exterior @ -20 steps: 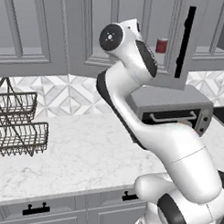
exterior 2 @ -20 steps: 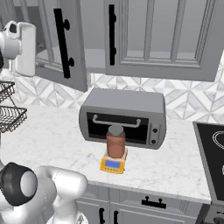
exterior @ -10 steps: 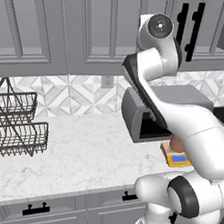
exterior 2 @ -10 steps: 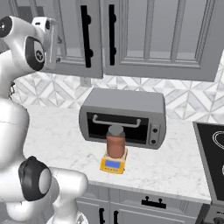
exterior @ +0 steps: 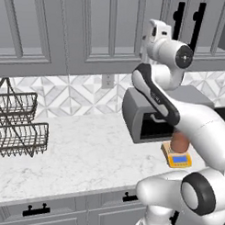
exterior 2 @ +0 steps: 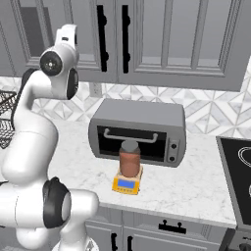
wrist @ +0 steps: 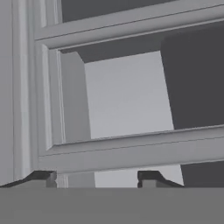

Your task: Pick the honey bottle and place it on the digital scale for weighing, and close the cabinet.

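From the left base view we see the honey bottle (exterior: 179, 142) standing upright on the digital scale (exterior: 176, 159), just in front of the toaster oven (exterior: 151, 116), while our arm reaches up with its hand against the cabinet (exterior: 112, 31), left of the two black bar handles (exterior: 178, 20). From the right base view, the bottle sits squarely on the scale's plate, so we judge that part done; the cabinet doors look flush, their vertical handles side by side. In the hand view, the gripper (wrist: 96, 178) has its fingertips (wrist: 42, 177) spread apart with nothing between them, facing a panelled door face very close ahead. We can't be sure from here whether the door is fully shut.
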### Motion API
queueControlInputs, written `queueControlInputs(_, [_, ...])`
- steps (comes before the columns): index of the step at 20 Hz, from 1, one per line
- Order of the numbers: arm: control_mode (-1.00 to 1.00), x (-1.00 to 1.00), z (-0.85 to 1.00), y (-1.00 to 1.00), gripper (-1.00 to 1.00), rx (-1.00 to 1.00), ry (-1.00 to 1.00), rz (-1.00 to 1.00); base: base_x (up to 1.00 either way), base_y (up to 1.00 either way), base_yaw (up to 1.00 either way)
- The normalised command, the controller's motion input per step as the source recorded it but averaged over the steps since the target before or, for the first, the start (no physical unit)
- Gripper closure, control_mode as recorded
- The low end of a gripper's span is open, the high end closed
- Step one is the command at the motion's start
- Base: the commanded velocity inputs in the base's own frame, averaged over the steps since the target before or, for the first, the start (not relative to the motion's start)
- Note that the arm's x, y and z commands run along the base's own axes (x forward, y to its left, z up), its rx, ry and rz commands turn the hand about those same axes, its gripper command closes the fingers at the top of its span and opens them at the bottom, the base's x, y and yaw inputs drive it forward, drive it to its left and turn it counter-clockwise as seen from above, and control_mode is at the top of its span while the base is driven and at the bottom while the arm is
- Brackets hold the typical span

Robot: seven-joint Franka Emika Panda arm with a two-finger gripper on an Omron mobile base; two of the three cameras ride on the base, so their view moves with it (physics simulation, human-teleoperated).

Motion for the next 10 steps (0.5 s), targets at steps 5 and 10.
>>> queueControlInputs(5, [-1.00,1.00,-0.31,0.00,-1.00,0.12,0.00,0.11,0.00,0.00,0.00])
queueControlInputs(10, [-1.00,0.69,-0.64,0.00,-1.00,0.03,-0.21,0.04,0.00,0.00,0.00])
